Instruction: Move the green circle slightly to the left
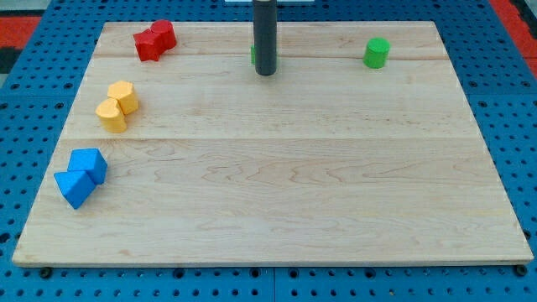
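The green circle [377, 53], a short cylinder, stands near the view's top right of the wooden board [277, 201]. My dark rod comes down from the view's top centre and its tip [265, 73] rests on the board, well to the left of the green circle. A second green block [253, 55] is almost fully hidden behind the rod; only a sliver shows at the rod's left edge, and its shape cannot be made out.
Two red blocks [155, 39] sit together at the top left. Two yellow blocks [117, 106] sit at the left. Two blue blocks [81, 177] sit at the lower left. Blue pegboard [512, 101] surrounds the board.
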